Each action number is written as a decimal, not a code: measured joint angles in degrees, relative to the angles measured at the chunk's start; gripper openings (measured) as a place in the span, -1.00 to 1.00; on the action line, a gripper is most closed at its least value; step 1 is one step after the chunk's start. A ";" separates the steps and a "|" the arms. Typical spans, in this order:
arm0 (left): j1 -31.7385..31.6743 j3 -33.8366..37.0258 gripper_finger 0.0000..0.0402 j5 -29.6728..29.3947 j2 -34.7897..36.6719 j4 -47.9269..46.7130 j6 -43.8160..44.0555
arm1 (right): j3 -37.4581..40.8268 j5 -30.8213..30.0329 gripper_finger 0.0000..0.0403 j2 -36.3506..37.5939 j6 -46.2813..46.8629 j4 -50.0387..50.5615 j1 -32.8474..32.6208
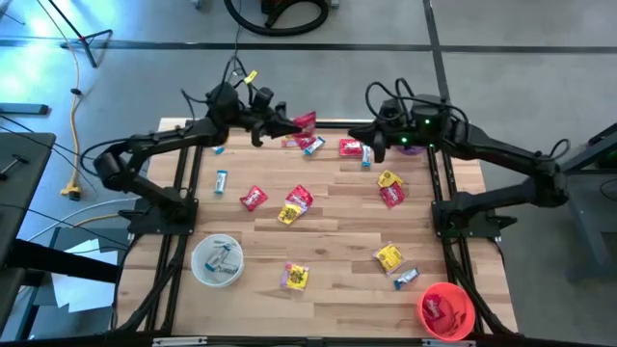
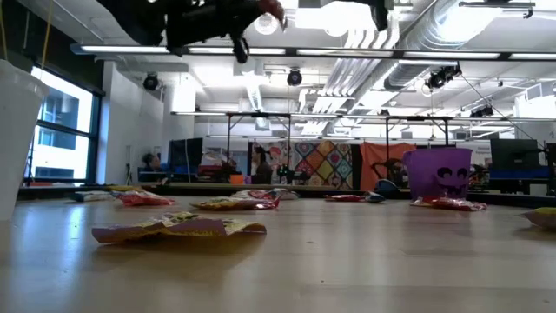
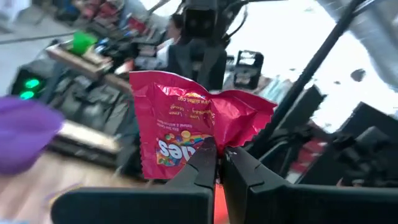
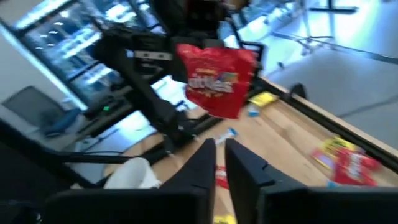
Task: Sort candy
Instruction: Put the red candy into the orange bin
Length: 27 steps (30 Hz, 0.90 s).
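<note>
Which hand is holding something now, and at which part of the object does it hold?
The left hand holds a red candy packet, pinched at the packet's edge nearest the hand. The right hand holds nothing.

Wooden table [image 1: 337,253] carries scattered candy [image 1: 297,200], perhaps 3 containers [image 1: 217,260].

Materials and finishes on the sorting table.
Pale wooden table [image 1: 328,251], planked, smooth with a soft sheen; glossy crinkled foil-like wrappers on the candy [image 1: 299,200]; shiny red packet [image 3: 186,127], creased, pinched between matt black plastic-looking fingers [image 3: 199,168]; opaque purple bucket [image 2: 439,172]; opaque white bowl [image 1: 216,260]; glossy red bowl [image 1: 446,310].
</note>
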State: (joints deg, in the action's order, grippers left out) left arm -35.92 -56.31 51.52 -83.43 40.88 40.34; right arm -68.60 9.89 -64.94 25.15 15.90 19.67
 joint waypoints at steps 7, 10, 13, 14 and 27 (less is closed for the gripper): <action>3.91 0.00 -1.00 5.24 -5.82 19.22 10.58 | 0.00 0.23 -0.29 -2.95 1.85 -6.01 -1.84; 4.91 0.00 -1.00 6.83 -7.19 27.21 14.96 | 0.00 0.56 -0.09 -3.01 1.40 -7.08 -1.83; 5.79 -0.84 -1.00 8.19 -8.26 31.68 18.61 | 0.00 2.72 0.03 -3.23 0.48 -9.57 -1.68; 6.12 -1.59 -1.00 8.39 -8.69 32.03 19.25 | 0.00 4.25 0.05 -3.39 0.53 -10.93 -1.68; 8.99 -9.12 -1.00 9.72 -13.72 32.22 19.64 | 0.00 13.77 0.06 -7.16 1.98 -24.38 -3.16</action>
State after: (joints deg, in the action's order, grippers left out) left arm -26.93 -65.43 61.24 -97.14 73.10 59.98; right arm -68.60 23.66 -72.10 27.12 -8.48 16.52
